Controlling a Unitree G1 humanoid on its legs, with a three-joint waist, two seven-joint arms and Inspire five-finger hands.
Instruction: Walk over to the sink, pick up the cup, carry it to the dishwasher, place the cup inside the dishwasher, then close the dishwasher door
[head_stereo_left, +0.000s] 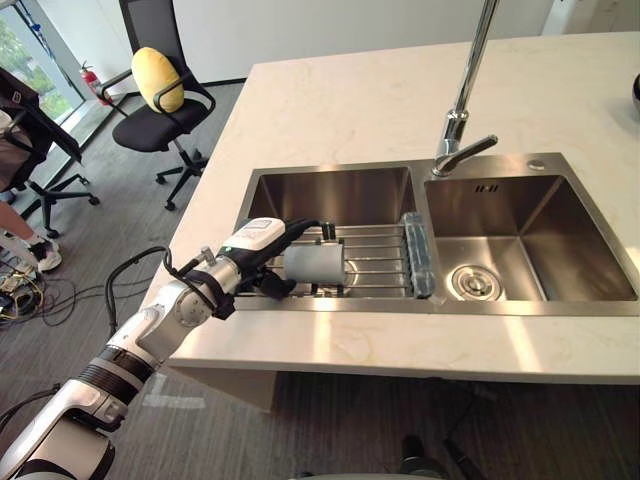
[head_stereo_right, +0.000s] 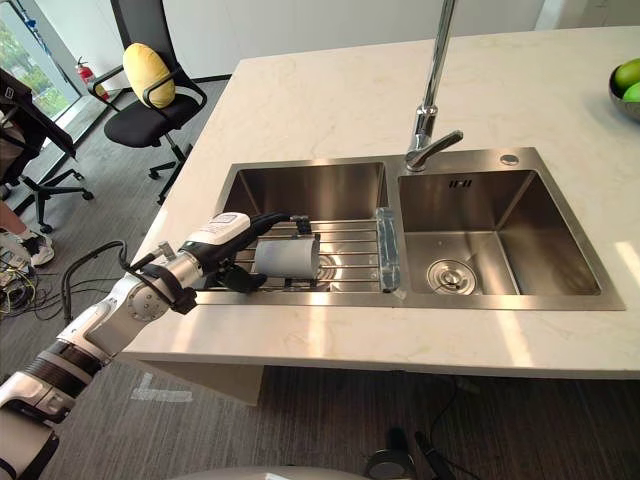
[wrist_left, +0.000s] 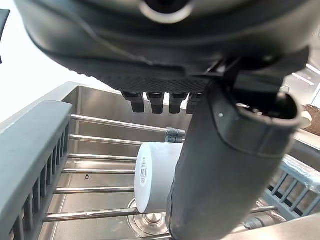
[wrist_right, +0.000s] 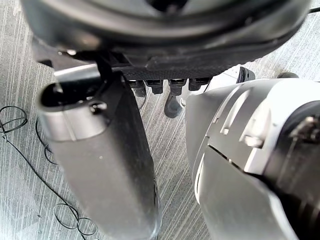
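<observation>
**Position.** The cup (head_stereo_left: 315, 264) lies on its side on the wire rack (head_stereo_left: 380, 262) over the sink's left basin (head_stereo_left: 330, 195), near the front edge of the bench (head_stereo_left: 330, 100).

**Hands.** The left hand (head_stereo_left: 262, 250) is set about the cup with its fingers released, not yet clenched (thumb on the near side, fingers over the top). The right hand (wrist_right: 100, 160) is relaxed and holds nothing.

**Risk.** A round cup on rods may be rolled away, or pinched off-centre and dropped, if the fingers are closed unevenly.

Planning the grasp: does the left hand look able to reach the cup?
Probably yes: the left hand is open right beside the cup, which lies on its side on the sink rack, with nothing between them.
</observation>
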